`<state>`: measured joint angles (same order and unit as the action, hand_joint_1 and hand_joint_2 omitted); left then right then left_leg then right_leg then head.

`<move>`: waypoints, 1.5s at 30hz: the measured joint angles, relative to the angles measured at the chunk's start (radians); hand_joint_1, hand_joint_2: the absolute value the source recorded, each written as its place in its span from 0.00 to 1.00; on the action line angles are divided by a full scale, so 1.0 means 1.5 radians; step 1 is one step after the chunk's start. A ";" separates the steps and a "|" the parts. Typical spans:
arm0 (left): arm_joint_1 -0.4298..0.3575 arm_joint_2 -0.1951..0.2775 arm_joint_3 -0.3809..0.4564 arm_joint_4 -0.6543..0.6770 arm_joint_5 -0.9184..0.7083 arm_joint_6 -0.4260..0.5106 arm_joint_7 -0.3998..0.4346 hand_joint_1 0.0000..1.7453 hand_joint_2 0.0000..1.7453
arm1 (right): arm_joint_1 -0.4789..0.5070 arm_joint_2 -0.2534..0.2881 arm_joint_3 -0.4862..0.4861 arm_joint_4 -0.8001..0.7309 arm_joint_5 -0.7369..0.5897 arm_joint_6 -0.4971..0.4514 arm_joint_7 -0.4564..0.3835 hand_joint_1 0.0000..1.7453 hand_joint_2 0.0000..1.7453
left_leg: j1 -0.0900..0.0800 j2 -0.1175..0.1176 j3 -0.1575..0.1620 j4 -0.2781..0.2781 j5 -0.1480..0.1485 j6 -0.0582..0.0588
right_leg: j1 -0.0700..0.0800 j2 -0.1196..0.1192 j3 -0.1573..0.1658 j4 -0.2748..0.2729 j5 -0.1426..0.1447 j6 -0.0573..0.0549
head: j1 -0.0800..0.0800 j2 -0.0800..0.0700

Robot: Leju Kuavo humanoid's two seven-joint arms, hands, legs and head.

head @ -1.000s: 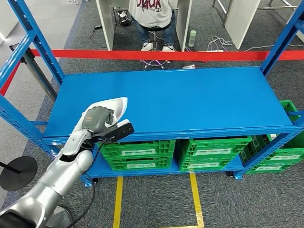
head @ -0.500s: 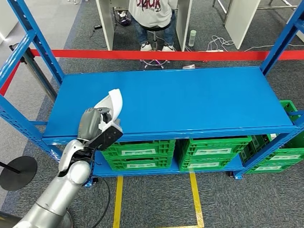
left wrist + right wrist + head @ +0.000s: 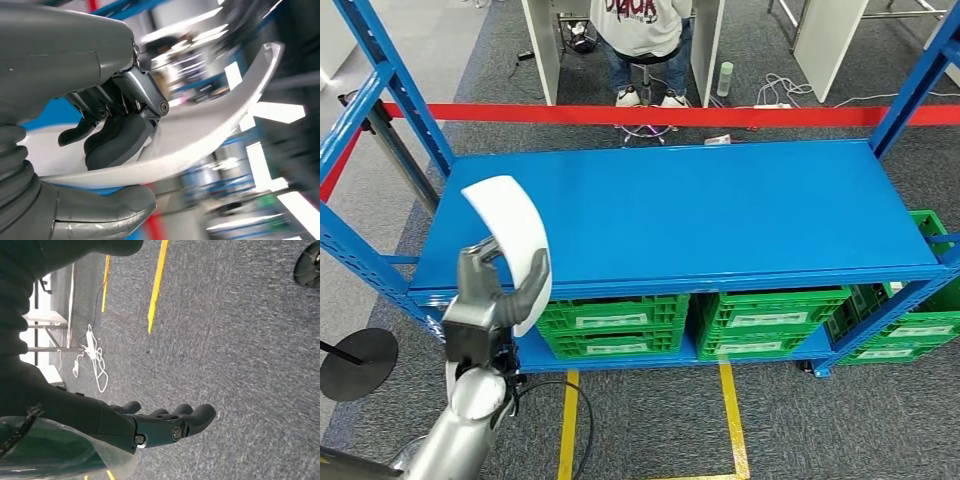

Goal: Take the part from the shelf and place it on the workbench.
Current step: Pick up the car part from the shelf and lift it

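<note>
**Curved part held clear of the shelf**

The part [image 3: 509, 225], a thin white curved panel, is clamped in the left hand [image 3: 490, 295] and held above the shelf's [image 3: 712, 215] near left corner, rising up and away from the palm. In the left wrist view the thumb [image 3: 109, 210] is seen pressed under the panel and the fingers [image 3: 113, 142] on its upper face, near one end. The right hand [image 3: 166, 425] hangs over the floor, fingers extended and loosely apart, nothing in it.

The part is judged light and fairly stiff, with a smooth, likely slippery skin; its thin edge may flex. Held by one end, the long free span will lever against the grip, so a hold nearer the middle would be steadier, and swings should be kept slow.

Compared with a second ago, the part has been turned from an angled hold above the shelf to standing more nearly upright, and the hand has been drawn back toward the robot's body.
</note>
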<state>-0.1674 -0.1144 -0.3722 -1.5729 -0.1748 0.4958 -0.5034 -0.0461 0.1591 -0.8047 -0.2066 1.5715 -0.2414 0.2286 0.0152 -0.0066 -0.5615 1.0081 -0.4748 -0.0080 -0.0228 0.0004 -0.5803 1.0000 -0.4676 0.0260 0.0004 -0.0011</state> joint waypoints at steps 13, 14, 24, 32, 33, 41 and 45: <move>0.077 -0.022 -0.027 -0.154 0.155 -0.154 -0.117 1.00 1.00 | 0.000 0.000 0.016 0.000 -0.006 0.010 -0.011 0.00 1.00 | 0.000 0.000 0.000 0.000 0.000 0.000 | 0.000 -0.001 0.000 0.000 -0.001 0.000 | 0.000 0.000; 0.083 -0.024 -0.028 -0.159 0.163 -0.162 -0.114 1.00 1.00 | 0.000 0.000 0.016 0.000 -0.007 0.009 -0.011 0.00 1.00 | 0.000 0.000 0.000 0.000 0.000 0.000 | 0.000 -0.001 0.000 0.000 -0.001 0.000 | 0.000 0.000; 0.131 -0.026 -0.030 -0.157 0.247 -0.291 -0.033 1.00 1.00 | 0.001 0.000 0.015 0.000 -0.018 -0.002 -0.006 0.00 1.00 | 0.000 0.000 0.000 0.000 -0.001 0.000 | 0.000 0.000 0.000 0.000 -0.001 0.000 | 0.000 0.000; 0.147 -0.025 -0.030 -0.148 0.242 -0.337 -0.028 1.00 1.00 | 0.002 0.000 0.014 0.000 -0.018 -0.002 -0.005 0.00 1.00 | 0.000 0.000 0.000 0.000 -0.001 0.000 | 0.000 0.000 0.000 0.000 -0.001 0.000 | 0.000 0.000; 0.147 -0.025 -0.029 -0.148 0.240 -0.338 -0.028 1.00 1.00 | 0.002 0.000 0.013 0.000 -0.018 -0.002 -0.005 0.00 1.00 | 0.000 0.000 0.000 0.000 -0.001 0.000 | 0.000 0.000 0.000 0.000 -0.001 0.000 | 0.000 0.000; 0.151 -0.025 -0.030 -0.147 0.219 -0.342 -0.037 1.00 1.00 | 0.003 0.000 0.013 0.000 -0.014 -0.002 -0.007 0.00 1.00 | 0.000 0.000 0.000 0.000 -0.001 0.000 | 0.000 0.000 0.000 0.000 -0.001 0.000 | 0.000 0.000; 0.151 -0.026 -0.030 -0.147 0.182 -0.326 -0.062 1.00 1.00 | 0.002 0.000 0.013 0.000 -0.008 -0.002 -0.013 0.00 1.00 | 0.000 0.000 0.000 0.000 -0.001 0.000 | 0.000 0.000 0.000 0.000 -0.001 0.000 | 0.000 0.000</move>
<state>0.0593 -0.1531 -0.4174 -1.7941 0.0983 0.0070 -0.5971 -0.0424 0.1591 -0.7855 -0.2068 1.5592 -0.2448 0.2095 0.0153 -0.0067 -0.5618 1.0080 -0.4755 -0.0079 -0.0228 -0.0003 -0.5803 0.9999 -0.4687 0.0261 0.0004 -0.0011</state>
